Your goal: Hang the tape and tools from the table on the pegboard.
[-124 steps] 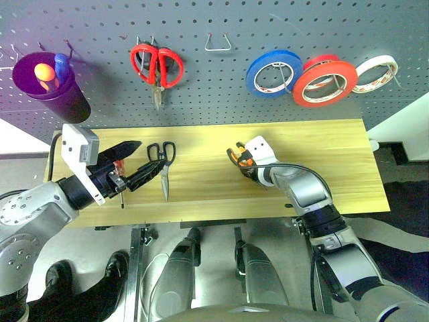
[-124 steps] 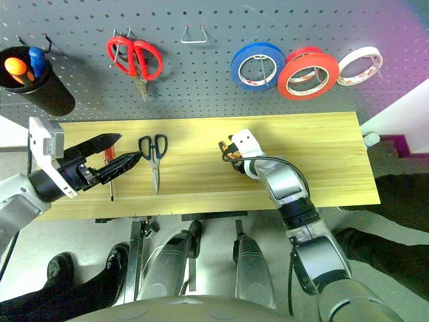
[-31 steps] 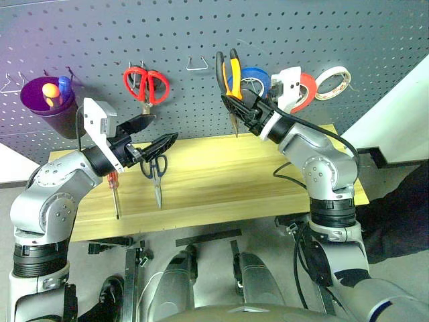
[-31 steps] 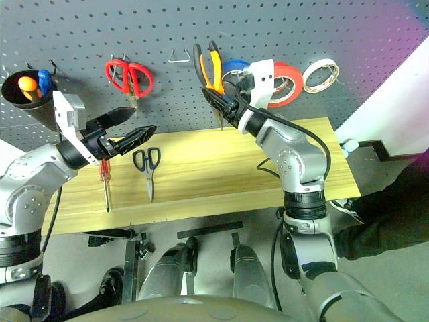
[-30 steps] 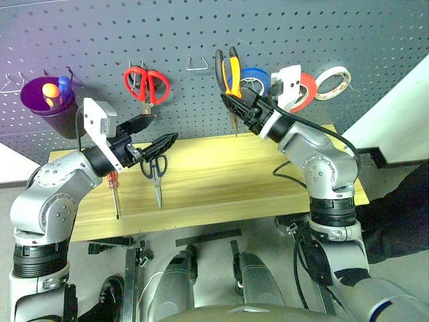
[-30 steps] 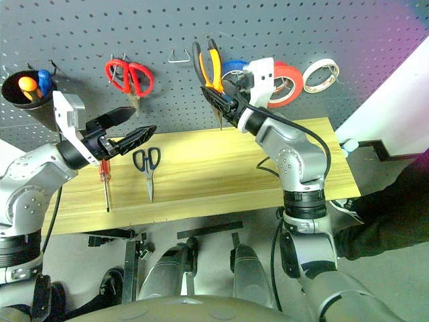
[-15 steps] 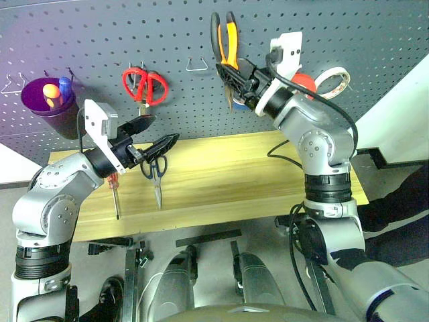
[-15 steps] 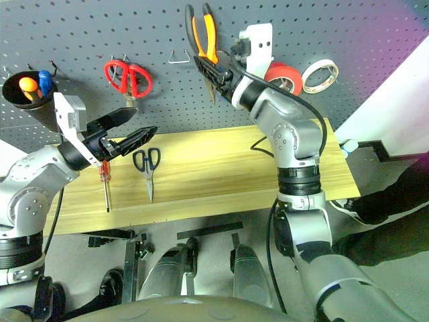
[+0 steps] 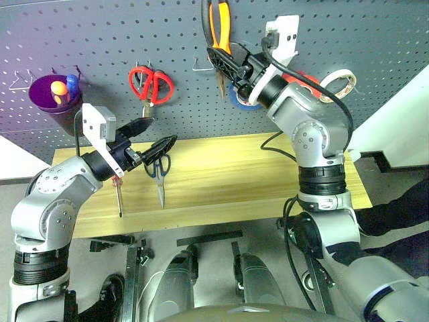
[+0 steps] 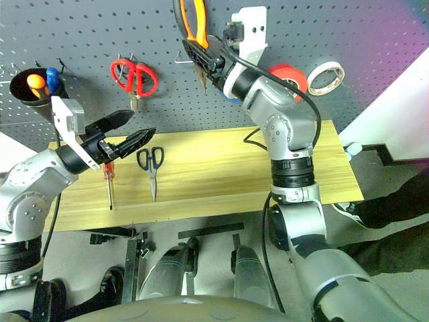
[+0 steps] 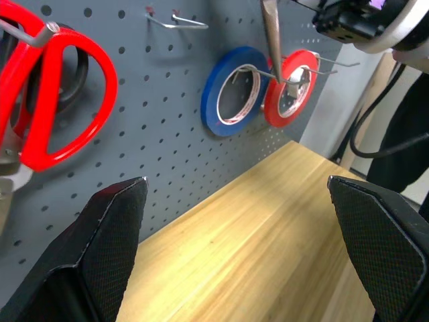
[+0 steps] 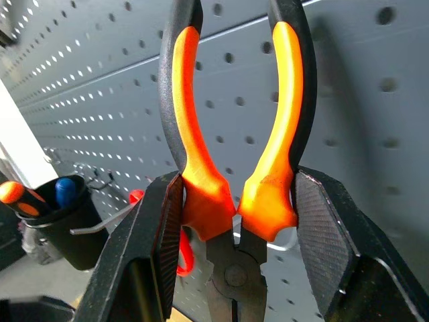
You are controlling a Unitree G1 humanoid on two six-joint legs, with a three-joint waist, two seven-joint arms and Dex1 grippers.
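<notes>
Right wrist view, nearest detail first: the right gripper (image 12: pixel 234 228) has its two black fingers closed on the orange-and-black-handled needle-nose pliers (image 12: pixel 231 134), clamping the lower handles just above the pivot; the handles rise toward the dark grey perforated pegboard (image 12: pixel 375 100), their tops cut off by the frame edge. The pliers' nose is hidden here; the left wrist view shows it as a grey tip hanging in front of the blue tape roll (image 11: pixel 231 90) and the orange-red tape roll (image 11: pixel 289 87), both on wire hooks.

From the head camera, the left gripper (image 9: pixel 155 137) stands wide open and empty above the left part of the long light wooden table (image 9: pixel 268 181). On the table lie the small red-handled screwdriver (image 9: pixel 118 196), partly covered by the left forearm, and just beside it the dark-handled scissors (image 9: pixel 159 176), blades pointing toward the near edge. Further back, the right arm holds the pliers high against the pegboard, near a bare wire hook (image 10: pixel 179 58). Hanging there too are red-handled scissors (image 9: pixel 151 84), a dark cup (image 9: pixel 57 100) of small items, and a white tape roll (image 9: pixel 338 82); the orange-red roll is largely hidden behind the right arm.
</notes>
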